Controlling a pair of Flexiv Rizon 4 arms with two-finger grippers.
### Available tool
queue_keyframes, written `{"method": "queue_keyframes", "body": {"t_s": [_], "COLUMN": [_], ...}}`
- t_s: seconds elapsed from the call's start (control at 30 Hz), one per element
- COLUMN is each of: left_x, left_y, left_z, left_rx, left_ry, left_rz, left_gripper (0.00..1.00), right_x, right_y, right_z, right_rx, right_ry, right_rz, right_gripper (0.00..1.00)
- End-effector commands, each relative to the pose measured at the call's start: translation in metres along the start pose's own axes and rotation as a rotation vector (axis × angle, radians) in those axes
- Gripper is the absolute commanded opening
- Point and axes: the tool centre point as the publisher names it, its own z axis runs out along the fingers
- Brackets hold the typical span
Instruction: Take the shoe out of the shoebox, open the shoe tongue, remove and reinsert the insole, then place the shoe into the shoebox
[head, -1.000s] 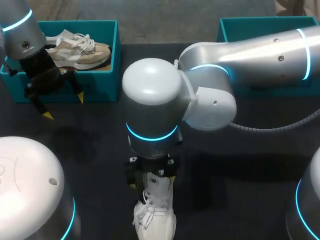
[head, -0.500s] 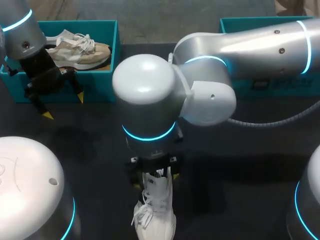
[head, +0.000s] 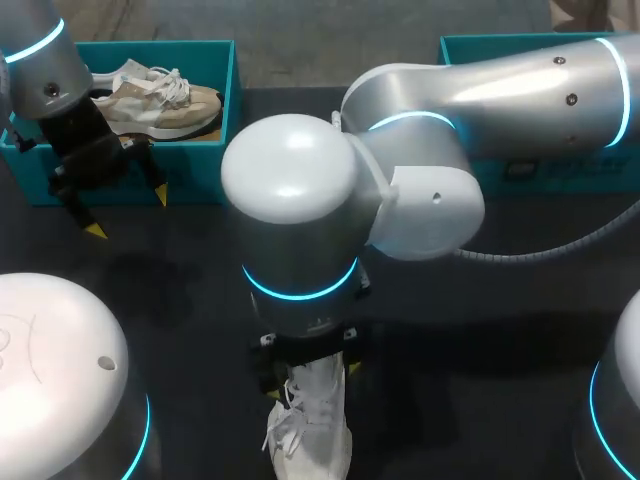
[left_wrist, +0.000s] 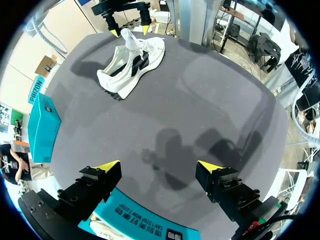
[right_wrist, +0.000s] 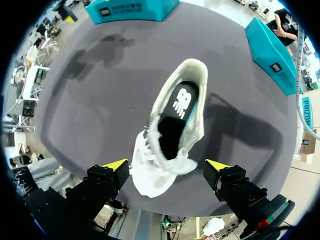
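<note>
A white shoe (head: 308, 435) stands on the black table near its front edge, laces loose. In the right wrist view the shoe (right_wrist: 192, 85) has its tongue folded toward the toe and a black insole (right_wrist: 175, 117) showing inside. My right gripper (right_wrist: 167, 165) hangs open over the lace end, one finger on each side and neither touching. The head view hides most of that gripper (head: 310, 372) under the arm's wrist. My left gripper (head: 128, 212) hangs open with nothing between its fingers, just in front of the left teal shoebox (head: 190, 160). From the left wrist, the shoe (left_wrist: 132, 65) lies far ahead of the gripper (left_wrist: 159, 167).
The left shoebox holds a beige shoe (head: 160, 100). A second teal shoebox (head: 480, 45) stands at the back right, partly behind my right arm. Bare black table (head: 480, 380) lies right of the white shoe.
My right arm's wrist has shifted slightly left and toward the table's front edge, over the white shoe. The shoe and the left arm have stayed put.
</note>
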Motion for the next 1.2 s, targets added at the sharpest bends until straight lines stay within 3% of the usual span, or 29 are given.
{"method": "queue_keyframes", "body": {"t_s": [0.03, 0.07, 0.1, 0.2, 0.6, 1.2], "left_x": [0.0, 0.0, 0.0, 0.0, 0.0, 0.0], "left_y": [0.0, 0.0, 0.0, 0.0, 0.0, 0.0], "left_z": [0.0, 0.0, 0.0, 0.0, 0.0, 0.0], "left_rx": [-0.002, -0.002, -0.002, -0.002, -0.002, -0.002], "left_ry": [0.002, 0.002, 0.002, 0.002, 0.002, 0.002], "left_rz": [0.0, 0.0, 0.0, 0.0, 0.0, 0.0], "left_gripper": [1.0, 1.0, 1.0, 1.0, 1.0, 1.0], "right_x": [0.015, 0.017, 0.018, 0.017, 0.015, -0.016], "right_y": [-0.009, -0.008, -0.008, -0.011, -0.018, 0.025], "right_z": [0.005, 0.005, 0.005, 0.006, 0.01, 0.041], "right_rx": [-0.044, -0.041, -0.04, -0.039, -0.04, -0.068], "right_ry": [0.0, 0.001, 0.0, -0.005, -0.014, 0.037], "right_rz": [0.589, 0.588, 0.589, 0.598, 0.637, 0.578], "right_gripper": [0.79, 0.63, 0.54, 0.42, 0.38, 0.35]}}
